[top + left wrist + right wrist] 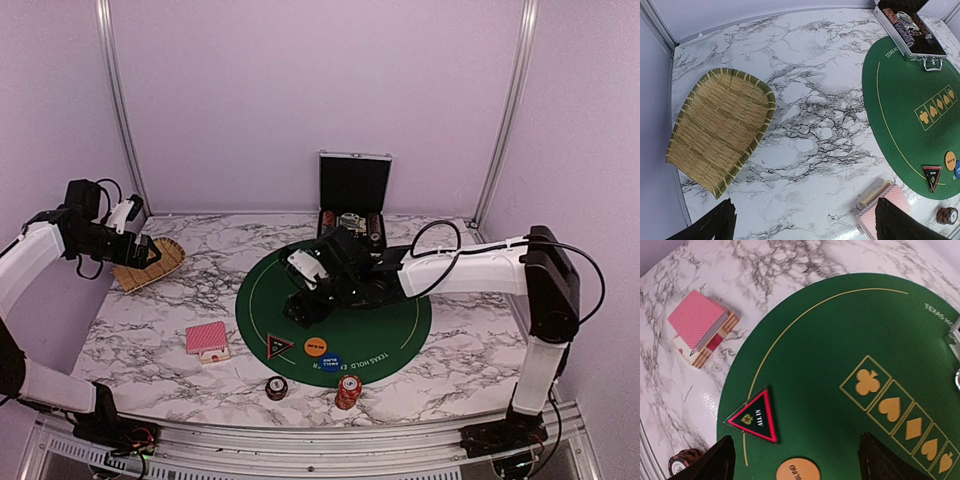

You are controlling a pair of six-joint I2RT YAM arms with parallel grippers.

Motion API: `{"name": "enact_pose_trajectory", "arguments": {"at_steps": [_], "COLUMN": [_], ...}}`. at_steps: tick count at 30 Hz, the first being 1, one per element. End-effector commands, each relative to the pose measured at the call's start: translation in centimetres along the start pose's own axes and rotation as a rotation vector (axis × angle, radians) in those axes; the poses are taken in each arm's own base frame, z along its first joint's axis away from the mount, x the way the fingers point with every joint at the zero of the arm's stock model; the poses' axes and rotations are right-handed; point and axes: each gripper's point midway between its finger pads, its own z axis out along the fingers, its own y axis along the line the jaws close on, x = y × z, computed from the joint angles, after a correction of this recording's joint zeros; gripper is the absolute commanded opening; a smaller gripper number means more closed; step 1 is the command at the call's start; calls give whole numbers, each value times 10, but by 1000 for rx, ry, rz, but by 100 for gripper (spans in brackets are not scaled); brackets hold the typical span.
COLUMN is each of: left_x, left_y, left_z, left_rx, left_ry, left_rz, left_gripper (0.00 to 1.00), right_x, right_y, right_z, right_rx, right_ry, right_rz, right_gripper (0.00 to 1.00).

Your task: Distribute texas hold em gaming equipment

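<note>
The orange marker disc lies on the near part of the green mat. It is just on the near side of the jaws of the right arm, and in the right wrist view it sits about midway between the two fingers. It is round, so I judge that no turning of the wrist is needed, only a short move nearer and down.

The dark triangular token lies just left of the disc, with one corner pointing to the right. The blue disc lies at the near right of the orange one. The red-backed cards rest on the worktop, left of the mat. Two chip stacks stand at the near edge.

The right arm is clearly the nearer one. It stretches across to the middle of the mat with the wrist tipped down, its jaws apart and holding nothing. The left arm is bent to the far left above the straw basket, with its jaws wide apart and empty.
</note>
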Motion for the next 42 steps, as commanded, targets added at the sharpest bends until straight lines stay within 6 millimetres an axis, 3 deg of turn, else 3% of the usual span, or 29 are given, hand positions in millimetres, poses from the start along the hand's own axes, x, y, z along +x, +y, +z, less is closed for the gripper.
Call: {"name": "enact_pose_trajectory", "arguments": {"at_steps": [1, 7, 13, 29, 42], "left_x": [-5, -9, -16, -34, -40], "left_y": [-5, -9, -13, -21, -24], "left_z": [-10, -16, -20, -33, -39], "left_rx": [22, 37, 58, 96, 102], "left_ry": [-8, -16, -32, -82, -101], "left_rz": [11, 12, -4, -33, -37], "left_gripper": [99, 99, 99, 99, 99], "right_x": [15, 33, 46, 68, 68], "right_y": [47, 63, 62, 57, 54], "right_z": [11, 30, 44, 68, 85], "right_rx": [-130, -192, -180, -165, -145], "right_ry": [80, 136, 181, 246, 253], "right_rz": [-86, -110, -150, -205, -218], "right_gripper": [83, 87, 90, 67, 46]}}
